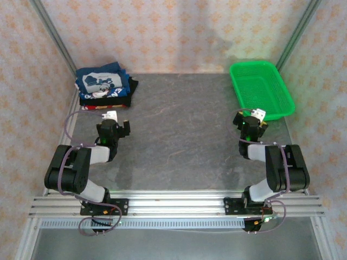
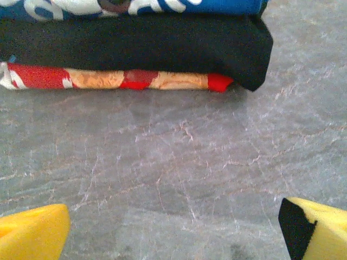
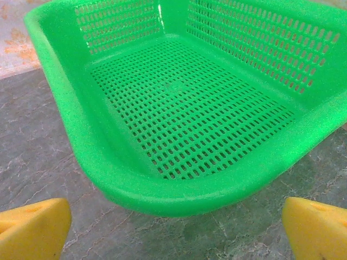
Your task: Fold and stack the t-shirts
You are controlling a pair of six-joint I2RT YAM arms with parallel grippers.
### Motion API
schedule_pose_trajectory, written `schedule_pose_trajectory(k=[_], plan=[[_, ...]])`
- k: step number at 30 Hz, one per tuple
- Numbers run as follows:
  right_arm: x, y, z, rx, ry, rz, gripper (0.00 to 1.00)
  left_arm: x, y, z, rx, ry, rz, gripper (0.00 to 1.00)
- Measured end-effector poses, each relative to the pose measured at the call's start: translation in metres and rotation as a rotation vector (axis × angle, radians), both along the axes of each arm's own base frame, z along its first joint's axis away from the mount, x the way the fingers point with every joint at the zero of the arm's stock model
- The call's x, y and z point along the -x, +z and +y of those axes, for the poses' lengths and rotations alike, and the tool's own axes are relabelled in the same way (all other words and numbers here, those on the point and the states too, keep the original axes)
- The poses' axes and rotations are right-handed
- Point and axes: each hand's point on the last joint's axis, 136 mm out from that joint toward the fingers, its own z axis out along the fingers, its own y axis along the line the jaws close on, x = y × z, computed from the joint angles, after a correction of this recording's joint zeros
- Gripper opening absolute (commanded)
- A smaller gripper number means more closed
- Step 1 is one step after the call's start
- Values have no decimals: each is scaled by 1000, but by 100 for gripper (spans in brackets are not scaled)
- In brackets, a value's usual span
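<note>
Folded t-shirts (image 1: 104, 86) lie stacked at the table's back left. A blue printed tee is on top, a black one under it, a red one at the bottom. In the left wrist view the stack's edge shows the blue tee (image 2: 130, 5), the black tee (image 2: 141, 46) and the red tee (image 2: 114, 79). My left gripper (image 1: 113, 120) sits just in front of the stack, open, with bare table between its yellow fingertips (image 2: 32, 233). My right gripper (image 1: 252, 119) is open in front of the basket, its yellow fingertips (image 3: 32, 227) apart with nothing between them.
A green plastic mesh basket (image 1: 283, 95) stands empty at the back right, its near rim (image 3: 179, 192) close ahead of my right gripper. Patterned walls and metal frame posts bound the grey marbled table (image 1: 179, 135). Aluminium rails run along the near edge.
</note>
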Motion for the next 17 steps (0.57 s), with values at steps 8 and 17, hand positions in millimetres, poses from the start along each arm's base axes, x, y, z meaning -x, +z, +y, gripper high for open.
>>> schedule_pose_trajectory(k=[8, 17], plan=[[12, -18, 8, 36, 10, 11, 99, -3, 6, 2, -9, 6, -27, 100], [10, -11, 8, 56, -2, -14, 99, -3, 6, 2, -11, 10, -27, 100]])
